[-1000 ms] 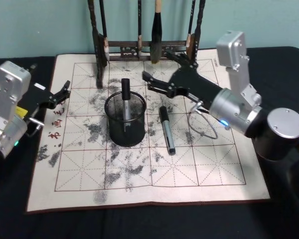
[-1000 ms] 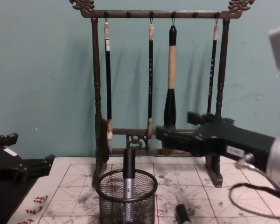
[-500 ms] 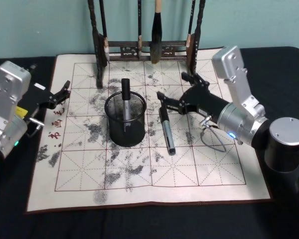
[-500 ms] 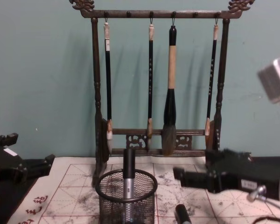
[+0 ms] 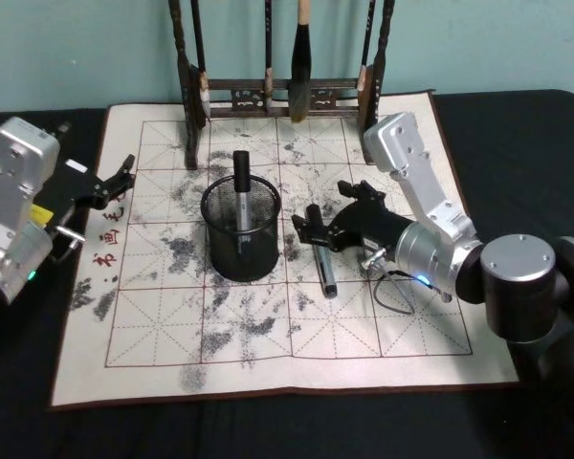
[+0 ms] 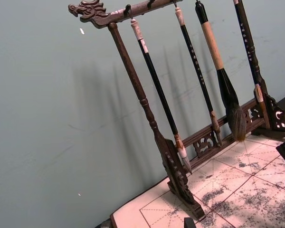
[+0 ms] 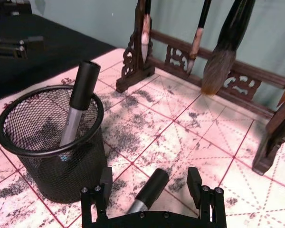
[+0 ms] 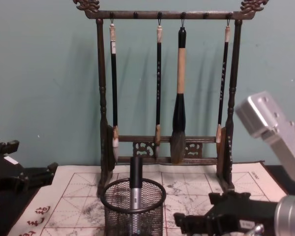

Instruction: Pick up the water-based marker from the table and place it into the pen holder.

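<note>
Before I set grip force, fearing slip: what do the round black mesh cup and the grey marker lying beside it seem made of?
Black mesh pen holder: probably painted metal wire, matt, see-through lattice. Grey marker under the open right gripper: likely smooth plastic, faint sheen. Left gripper parked at left.

Right gripper (image 8: 187, 225) is hanging low over the calligraphy mat (image 8: 83, 189). The pen holder (image 8: 133, 212) is sitting just to its left, with a marker (image 8: 135, 186) standing upright inside. The brush rack (image 8: 102, 98) is looming behind the gripper, with four brushes (image 8: 180, 88) dangling.
</note>
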